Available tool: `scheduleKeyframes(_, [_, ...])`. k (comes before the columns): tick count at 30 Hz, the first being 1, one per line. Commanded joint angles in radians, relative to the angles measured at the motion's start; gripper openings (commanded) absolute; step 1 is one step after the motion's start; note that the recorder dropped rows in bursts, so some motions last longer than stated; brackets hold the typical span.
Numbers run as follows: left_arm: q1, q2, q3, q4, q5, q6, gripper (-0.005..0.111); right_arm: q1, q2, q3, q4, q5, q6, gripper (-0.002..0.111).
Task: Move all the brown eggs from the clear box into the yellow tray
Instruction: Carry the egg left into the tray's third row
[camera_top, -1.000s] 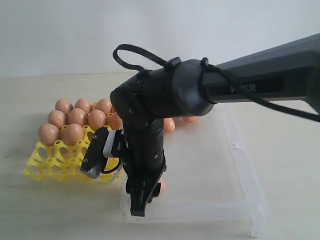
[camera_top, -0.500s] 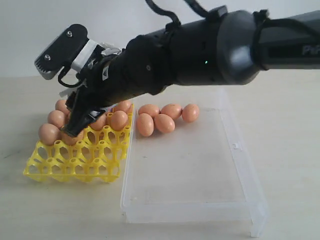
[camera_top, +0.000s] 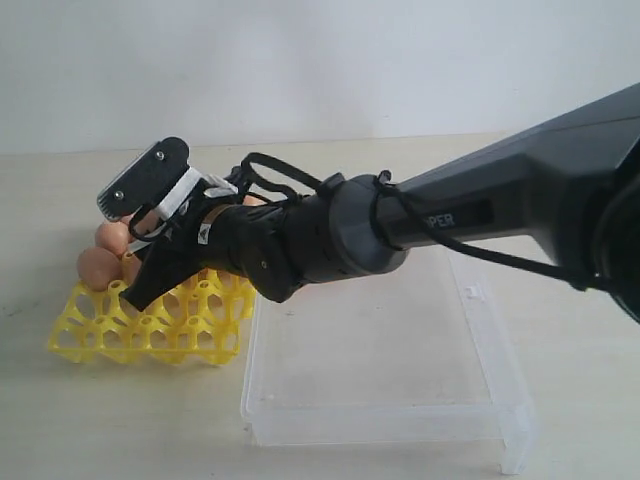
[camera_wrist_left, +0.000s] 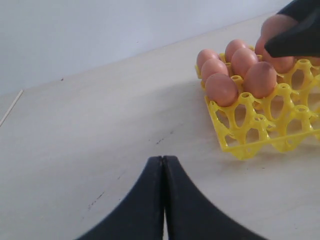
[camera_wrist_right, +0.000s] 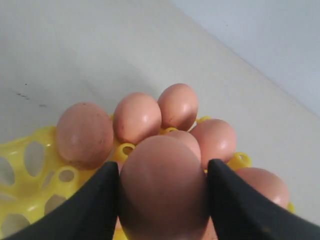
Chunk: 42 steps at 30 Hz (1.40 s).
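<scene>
One brown egg (camera_wrist_right: 162, 195) is pinched between the fingers (camera_wrist_right: 95, 200) of the right end effector (camera_wrist_right: 163, 167), with the jaws spread about an egg's width and clamped on its sides. It's held just above the yellow tray (camera_top: 150, 335), right over the seated eggs (camera_wrist_right: 85, 135) packed in the cups at one corner. The tray is set just beside the clear box (camera_top: 380, 370), whose far end is hidden behind the arm.

The left end effector (camera_wrist_left: 163, 165) is shut tight with nothing in it, and it's kept low over bare table (camera_top: 580, 330), with the tray nearby. The table is a pale beige with a few dark scuffs, and a plain white wall (camera_top: 400, 60) is seen behind.
</scene>
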Motion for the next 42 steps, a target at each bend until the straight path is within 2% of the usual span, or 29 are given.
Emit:
scheduleKeyframes(1, [-0.004, -0.006, -0.004, 0.0, -0.008, -0.005, 0.0, -0.005, 0.024, 0.0, 0.007, -0.064, 0.034, 0.0])
scheduleKeyframes(10, [-0.004, -0.006, -0.004, 0.0, -0.008, -0.005, 0.0, -0.032, 0.037, 0.0, 0.007, -0.083, 0.127, 0.002])
scheduleKeyframes(12, [-0.004, -0.006, -0.004, 0.0, -0.008, -0.005, 0.0, -0.035, 0.037, 0.0, -0.002, -0.083, 0.19, 0.01])
scheduleKeyframes(13, [-0.004, -0.006, -0.004, 0.0, -0.008, -0.005, 0.0, -0.035, 0.037, 0.0, -0.002, -0.08, 0.224, 0.018])
scheduleKeyframes(15, [-0.004, -0.006, -0.004, 0.0, -0.008, -0.005, 0.0, -0.035, 0.037, 0.0, -0.035, -0.073, 0.284, 0.024])
scheduleKeyframes(20, [-0.004, -0.006, -0.004, 0.0, -0.008, -0.005, 0.0, -0.035, 0.037, 0.0, -0.044, -0.035, 0.3, 0.025])
scheduleKeyframes(22, [-0.004, -0.006, -0.004, 0.0, -0.008, -0.005, 0.0, -0.035, 0.037, 0.0, -0.044, -0.029, 0.3, 0.036])
scheduleKeyframes(25, [-0.004, -0.006, -0.004, 0.0, -0.008, -0.005, 0.0, -0.035, 0.037, 0.0, -0.044, -0.028, 0.3, 0.062])
scheduleKeyframes(27, [-0.004, -0.006, -0.004, 0.0, -0.008, -0.005, 0.0, -0.035, 0.037, 0.0, -0.044, -0.022, 0.3, 0.067])
scheduleKeyframes(29, [-0.004, -0.006, -0.004, 0.0, -0.008, -0.005, 0.0, -0.035, 0.028, 0.0, -0.044, 0.003, 0.298, 0.067])
scheduleKeyframes(34, [-0.004, -0.006, -0.004, 0.0, -0.008, -0.005, 0.0, -0.037, -0.075, 0.0, -0.044, 0.196, 0.232, 0.066])
scheduleKeyframes(38, [-0.004, -0.006, -0.004, 0.0, -0.008, -0.005, 0.0, -0.05, -0.227, 0.0, -0.116, 0.487, 0.168, 0.065])
scheduleKeyframes(40, [-0.004, -0.006, -0.004, 0.0, -0.008, -0.005, 0.0, -0.069, -0.291, 0.0, -0.178, 0.647, 0.226, 0.065])
scheduleKeyframes(42, [-0.004, -0.006, -0.004, 0.0, -0.008, -0.005, 0.0, -0.101, -0.327, 0.0, -0.287, 0.792, 0.39, 0.064])
